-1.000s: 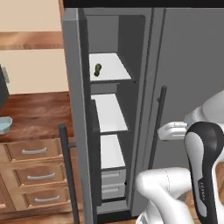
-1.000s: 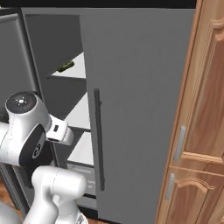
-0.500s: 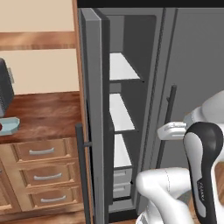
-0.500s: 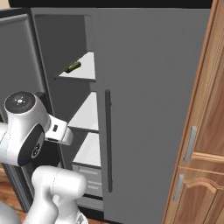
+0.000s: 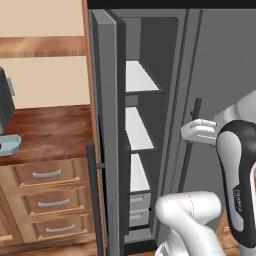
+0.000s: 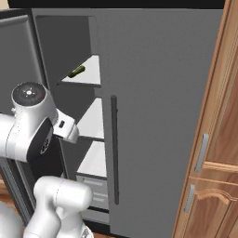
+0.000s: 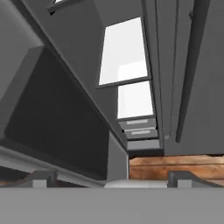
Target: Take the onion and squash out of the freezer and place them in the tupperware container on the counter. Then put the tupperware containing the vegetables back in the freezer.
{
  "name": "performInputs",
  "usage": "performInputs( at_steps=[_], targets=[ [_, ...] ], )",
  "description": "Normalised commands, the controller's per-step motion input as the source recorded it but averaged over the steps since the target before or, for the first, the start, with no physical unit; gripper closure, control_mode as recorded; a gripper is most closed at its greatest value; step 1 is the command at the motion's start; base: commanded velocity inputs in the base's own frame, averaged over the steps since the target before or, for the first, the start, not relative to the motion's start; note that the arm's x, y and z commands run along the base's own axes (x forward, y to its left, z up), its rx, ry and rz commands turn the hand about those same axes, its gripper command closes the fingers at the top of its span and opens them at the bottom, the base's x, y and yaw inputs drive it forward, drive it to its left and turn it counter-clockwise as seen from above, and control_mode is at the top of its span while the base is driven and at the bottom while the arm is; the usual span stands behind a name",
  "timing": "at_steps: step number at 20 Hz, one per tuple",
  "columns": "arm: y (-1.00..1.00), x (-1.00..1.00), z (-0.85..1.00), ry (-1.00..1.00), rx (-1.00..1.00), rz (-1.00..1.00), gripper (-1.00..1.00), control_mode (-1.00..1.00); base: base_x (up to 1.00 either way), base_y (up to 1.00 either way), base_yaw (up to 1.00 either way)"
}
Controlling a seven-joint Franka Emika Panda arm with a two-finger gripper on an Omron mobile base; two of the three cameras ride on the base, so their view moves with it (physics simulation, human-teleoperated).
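With the gripper (image 7: 112, 177) empty and its tips spread apart, the squash (image 6: 76, 71) lies on the freezer's (image 6: 88, 74) top shelf, toward eleven o'clock of the hand.

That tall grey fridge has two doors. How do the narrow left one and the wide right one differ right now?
The freezer door is swung open, baring white shelves and grey drawers; the right fridge door is shut. The freezer door is narrow, the right fridge door far wider. Both are grey with a long dark bar handle.

tall wooden cabinet (image 6: 218, 139), beige wall (image 5: 42, 20)
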Motion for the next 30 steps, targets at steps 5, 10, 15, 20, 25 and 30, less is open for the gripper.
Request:
performInputs(
  at_steps=[5,10,15,20,25,30],
  targets=[
    [0.05,0.27,0.67,-0.06,0.15,-0.1,-1.0,-1.0,0.0,0.0,0.0],
    [0.23,0.55,0.34,-0.05,0.06,-0.1,-1.0,-1.0,0.0,0.0,0.0],
    [0.36,0.77,0.05,0.0,0.01,-0.02,-1.0,-1.0,0.0,0.0,0.0],
    [0.12,0.95,0.0,0.0,0.03,0.0,-1.0,-1.0,0.0,0.0,0.0],
    [0.14,0.9,0.0,0.0,0.03,0.0,-1.0,-1.0,0.0,0.0,0.0],
    [0.18,0.67,0.0,-0.04,0.0,0.0,-1.0,-1.0,0.0,0.0,0.0]
  ],
)
